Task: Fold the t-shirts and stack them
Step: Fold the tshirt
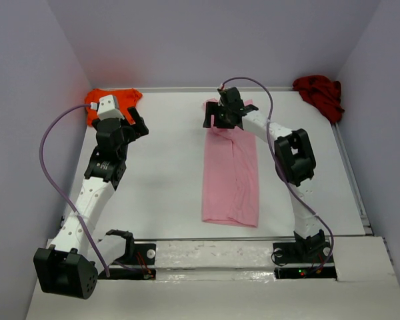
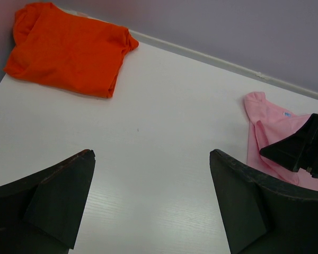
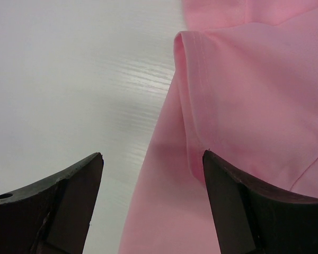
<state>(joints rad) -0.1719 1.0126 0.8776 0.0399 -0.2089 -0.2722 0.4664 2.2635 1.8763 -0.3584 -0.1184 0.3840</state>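
The light pink t-shirt lies on the white table as a long narrow strip, folded lengthwise. My right gripper is open just above its far left corner; in the right wrist view the pink cloth and a folded sleeve edge lie between and beyond my fingers. The bright orange t-shirt lies folded in the far left corner, also in the left wrist view. My left gripper is open and empty above bare table, near the orange shirt. The dark red t-shirt lies crumpled at the far right corner.
Grey walls close the table on the far, left and right sides. A raised rail runs along the table's right edge. The right gripper's black body shows in the left wrist view over the pink shirt.
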